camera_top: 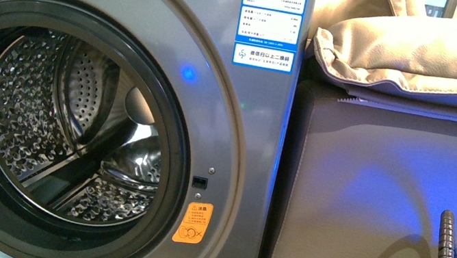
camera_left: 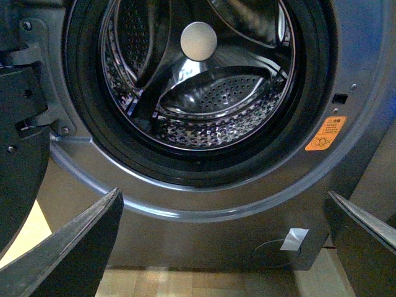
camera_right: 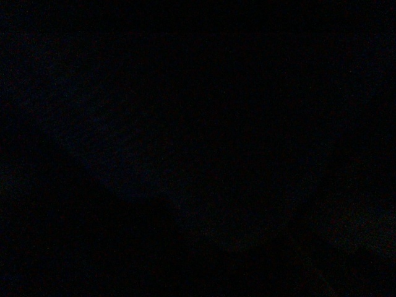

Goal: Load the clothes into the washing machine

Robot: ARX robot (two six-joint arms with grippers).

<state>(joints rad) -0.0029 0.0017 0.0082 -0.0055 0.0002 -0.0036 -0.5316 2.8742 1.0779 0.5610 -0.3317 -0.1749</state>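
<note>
While the left end effector (camera_left: 223,204) hung open before the washing machine (camera_top: 238,137), its drum (camera_left: 210,105) empty, clothes needed fetching; the right end effector's state was untellable, its view dark.

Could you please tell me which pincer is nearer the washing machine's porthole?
Left, apparently: the left pincer faces the porthole from below; the right pincer is unseen, its view dark.
</note>
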